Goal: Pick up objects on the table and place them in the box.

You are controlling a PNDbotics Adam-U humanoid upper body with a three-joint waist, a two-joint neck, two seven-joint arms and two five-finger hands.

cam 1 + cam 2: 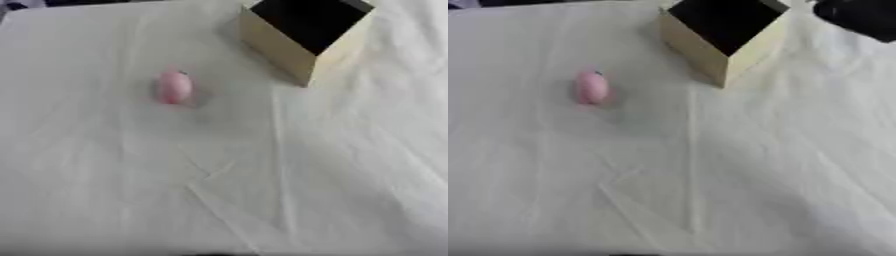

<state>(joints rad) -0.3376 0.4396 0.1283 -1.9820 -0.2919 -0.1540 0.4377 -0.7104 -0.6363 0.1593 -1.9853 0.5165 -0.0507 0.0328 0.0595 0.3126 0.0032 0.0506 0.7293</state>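
Left eye view: table (105, 190) covered by a creased white cloth. One pink, egg-shaped object (173, 87) lies on the cloth left of centre, long axis running roughly away from the camera, with a small dark mark at its far end. Cream-coloured box (282, 47) stands at the far right, one corner turned toward the camera, top open, interior dark. Object and box are well apart. No hand appears in this view.

Right eye view: same layout, pink object to the left, box behind and to its right. A black shape (857, 17), apparently the right hand or its arm, enters at the upper right corner, beside the box and clear of it. Finger position cannot be determined. Left hand is absent from both views.
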